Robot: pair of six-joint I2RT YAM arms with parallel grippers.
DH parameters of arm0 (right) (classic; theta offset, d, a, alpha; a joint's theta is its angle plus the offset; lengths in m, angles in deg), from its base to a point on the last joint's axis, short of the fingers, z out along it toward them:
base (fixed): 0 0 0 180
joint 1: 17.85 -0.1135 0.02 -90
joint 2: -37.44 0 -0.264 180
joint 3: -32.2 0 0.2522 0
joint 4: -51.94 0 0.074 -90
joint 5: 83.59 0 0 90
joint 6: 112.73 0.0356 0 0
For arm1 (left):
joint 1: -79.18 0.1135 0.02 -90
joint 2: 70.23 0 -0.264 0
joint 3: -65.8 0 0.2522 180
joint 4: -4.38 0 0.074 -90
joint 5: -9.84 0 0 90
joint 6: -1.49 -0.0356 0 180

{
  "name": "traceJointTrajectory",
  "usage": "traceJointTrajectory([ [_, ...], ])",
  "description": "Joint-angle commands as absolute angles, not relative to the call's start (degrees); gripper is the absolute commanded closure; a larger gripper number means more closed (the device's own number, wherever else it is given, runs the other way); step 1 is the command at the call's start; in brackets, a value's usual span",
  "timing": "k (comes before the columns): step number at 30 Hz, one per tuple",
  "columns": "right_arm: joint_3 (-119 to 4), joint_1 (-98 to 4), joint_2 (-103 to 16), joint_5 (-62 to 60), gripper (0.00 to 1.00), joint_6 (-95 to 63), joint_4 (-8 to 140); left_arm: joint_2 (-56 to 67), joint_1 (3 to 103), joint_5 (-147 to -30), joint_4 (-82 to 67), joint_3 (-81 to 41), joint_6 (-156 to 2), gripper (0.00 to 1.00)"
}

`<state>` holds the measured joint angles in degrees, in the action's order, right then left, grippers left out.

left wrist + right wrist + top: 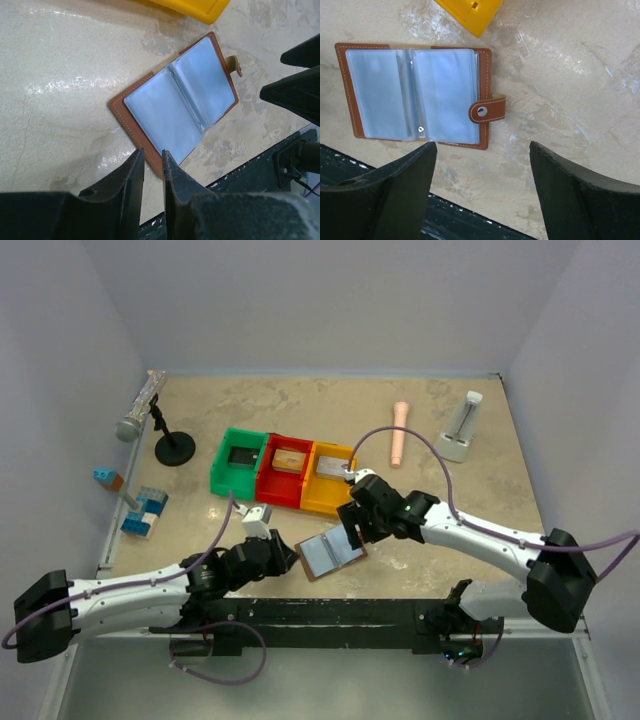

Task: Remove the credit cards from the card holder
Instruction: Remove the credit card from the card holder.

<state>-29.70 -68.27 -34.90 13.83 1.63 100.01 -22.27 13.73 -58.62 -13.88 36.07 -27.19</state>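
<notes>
Card holder (332, 554): brown bifold, lying open and flat with its pale blue-grey sleeves facing up. It sits close to the near edge of the worktop (300, 410), about midway along it, just on the near side of the yellow bin (328, 488) and apart from it. Clasp tab (489, 110): brown strap with a metal snap, sticking out from one outer edge of the cover. Left gripper (152, 160): reaches in from the near left corner, jaws parted by only a narrow slit. The holder's brown rim shows in that slit at one corner, and contact cannot be told. Right gripper (484, 150): comes from the near right corner and hangs over the holder's tab side, jaws spread wide with nothing between them. Bins: three in a touching row at the middle of the worktop, green bin (240, 462) on the left, red bin (287, 472) in the centre, yellow on the right. The green one holds a dark flat item, the red one a tan one. Microphone (138, 412): on a black round-footed stand near the far left corner. Building blocks (146, 512): blue and white, by the left edge. Peach cylinder (400, 433) and grey-white object (463, 427): both toward the far right corner, well apart from the holder.
</notes>
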Motion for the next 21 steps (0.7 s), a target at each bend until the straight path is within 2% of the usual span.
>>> traceJointTrajectory([
  [1, -34.1, -69.8, -39.7, 19.6, 0.21, 0.9, 100.9, -26.8, 13.3, -56.6, -14.4, 39.0, -23.1, 0.75],
  [7, -36.8, -69.8, -47.0, 20.4, 0.22, 2.1, 101.1, -29.9, 13.3, -56.7, -16.1, 40.3, -22.7, 0.75],
  [12, -38.0, -69.6, -50.4, 21.0, 0.27, 1.8, 101.6, -32.1, 13.3, -56.4, -16.7, 41.8, -22.1, 0.75],
  [18, -37.6, -68.0, -51.8, 20.9, 0.40, 1.4, 101.3, -33.2, 13.3, -55.7, -17.5, 41.8, -22.3, 0.75],
  [21, -37.1, -67.5, -51.2, 20.9, 0.51, 0.9, 100.9, -32.9, 13.3, -55.6, -17.5, 41.6, -22.6, 0.75],
])
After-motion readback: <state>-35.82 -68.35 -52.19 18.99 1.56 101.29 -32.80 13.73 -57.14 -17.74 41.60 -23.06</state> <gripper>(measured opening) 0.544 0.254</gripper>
